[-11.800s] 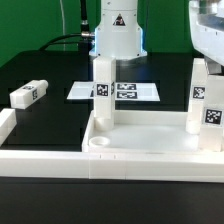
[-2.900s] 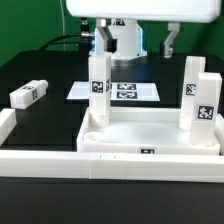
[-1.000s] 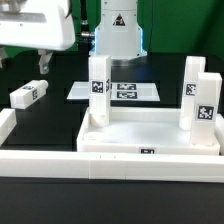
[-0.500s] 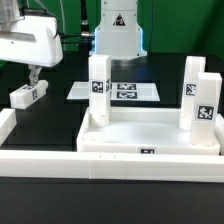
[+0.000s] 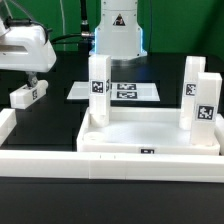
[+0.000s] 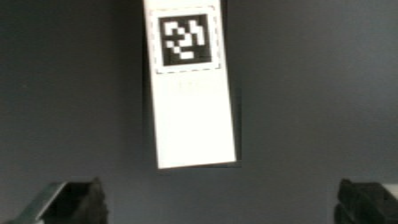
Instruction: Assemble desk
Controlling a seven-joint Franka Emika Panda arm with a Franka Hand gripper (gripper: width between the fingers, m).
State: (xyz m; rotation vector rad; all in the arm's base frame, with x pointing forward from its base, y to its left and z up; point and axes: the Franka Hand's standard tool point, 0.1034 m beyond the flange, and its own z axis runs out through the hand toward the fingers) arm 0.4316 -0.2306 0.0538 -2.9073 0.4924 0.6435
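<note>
Loose leg under our open fingers

We see one white leg (image 6: 191, 88) lying flat on the dark bench (image 6: 311, 90), its tag near the middle; both fingers (image 6: 71, 201) apart, clear of it.

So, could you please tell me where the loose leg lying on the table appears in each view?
Exterior view: the loose leg lies flat on the black table at the exterior view's left, under the open gripper.
Wrist view: the leg fills the middle.
Shared landmark: its tag.
</note>
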